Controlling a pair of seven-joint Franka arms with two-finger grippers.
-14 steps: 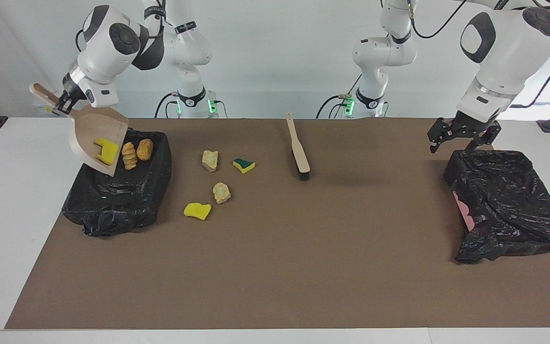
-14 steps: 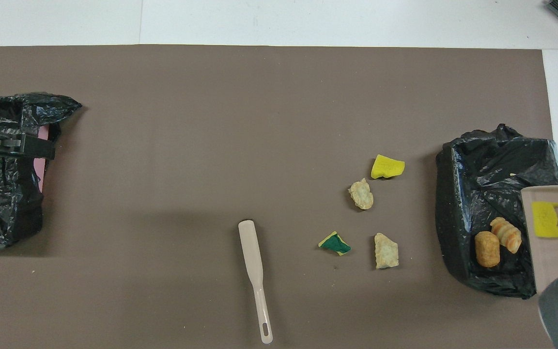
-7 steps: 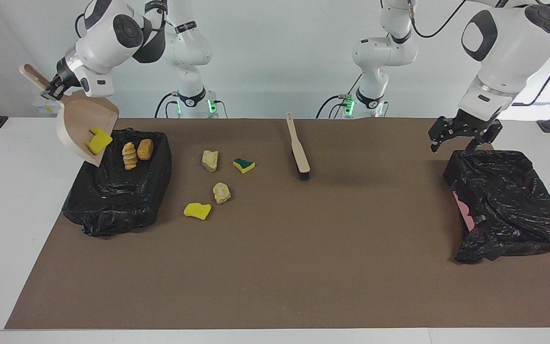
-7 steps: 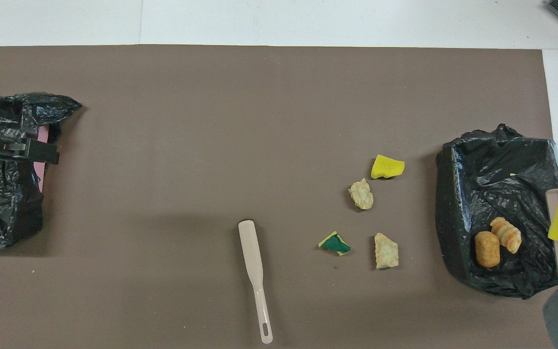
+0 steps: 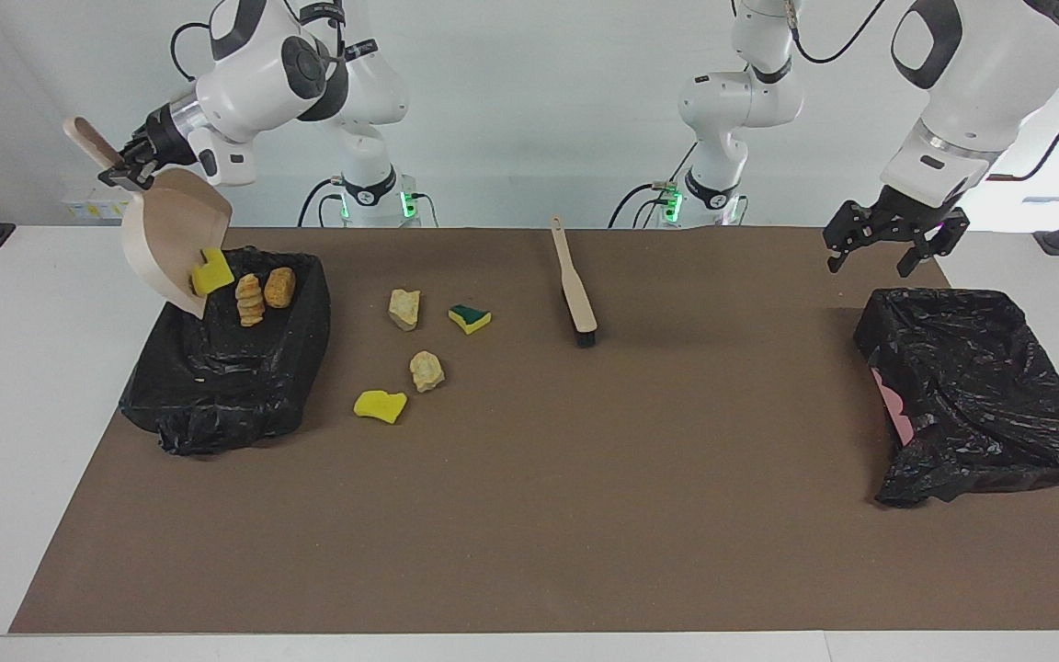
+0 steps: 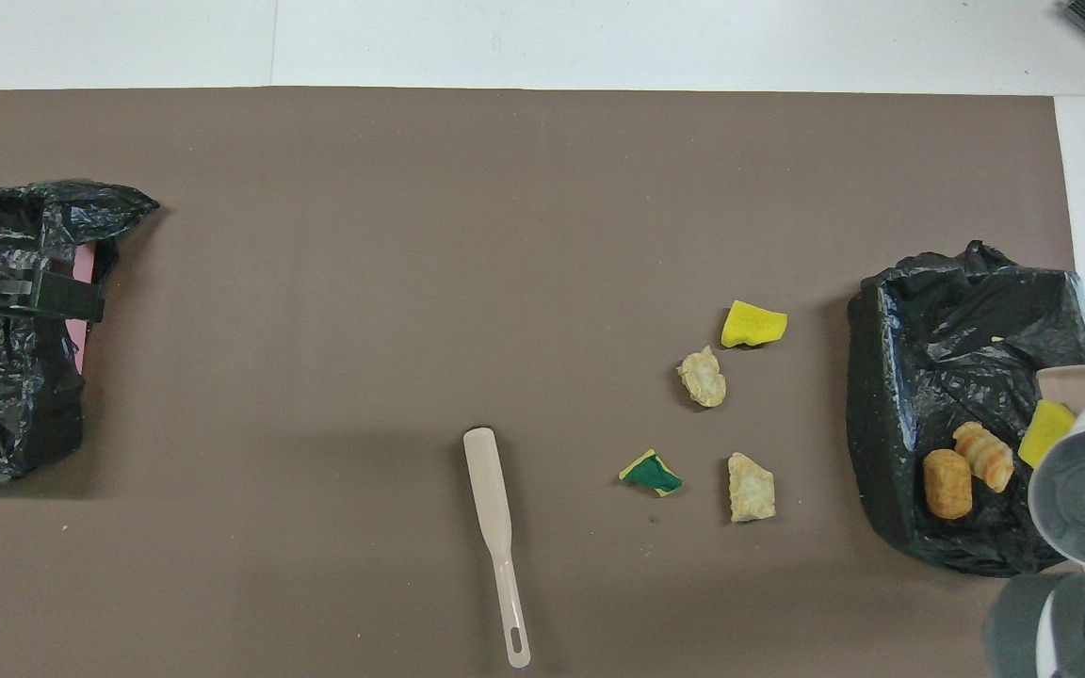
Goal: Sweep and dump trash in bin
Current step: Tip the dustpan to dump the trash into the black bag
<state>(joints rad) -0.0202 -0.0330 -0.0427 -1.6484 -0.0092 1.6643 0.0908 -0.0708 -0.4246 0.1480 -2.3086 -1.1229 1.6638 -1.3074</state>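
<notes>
A yellow sponge piece sits at the lip of a tilted beige dustpan over the black-lined bin at the right arm's end — two bread lumps already lie inside. The right gripper is clenched on the dustpan's handle. Tipping steeper over the bin should drop the sponge cleanly. Four scraps remain on the mat beside the bin, the brush lying past them. The left gripper waits, jaws released, over a second bag.
</notes>
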